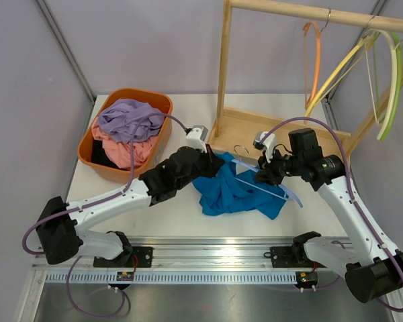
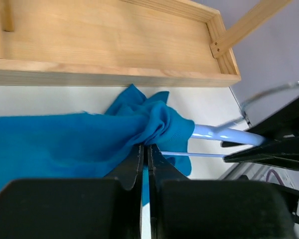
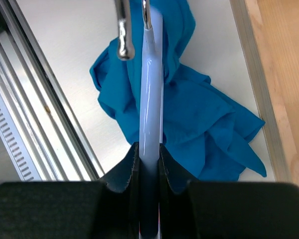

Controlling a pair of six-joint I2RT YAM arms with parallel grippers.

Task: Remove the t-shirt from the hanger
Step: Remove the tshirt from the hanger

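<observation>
Left wrist alone shows left end effector pinching t-shirt.

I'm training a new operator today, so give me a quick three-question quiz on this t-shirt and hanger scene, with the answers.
1. True or false: the right gripper is clamped on the light blue hanger.
2. What does the left gripper pinch? A) the hanger B) the blue t-shirt C) nothing
3. Fill in: the orange basket of clothes sits at the far ____ corner of the table.

Key: 1 true; 2 B; 3 left.
</observation>
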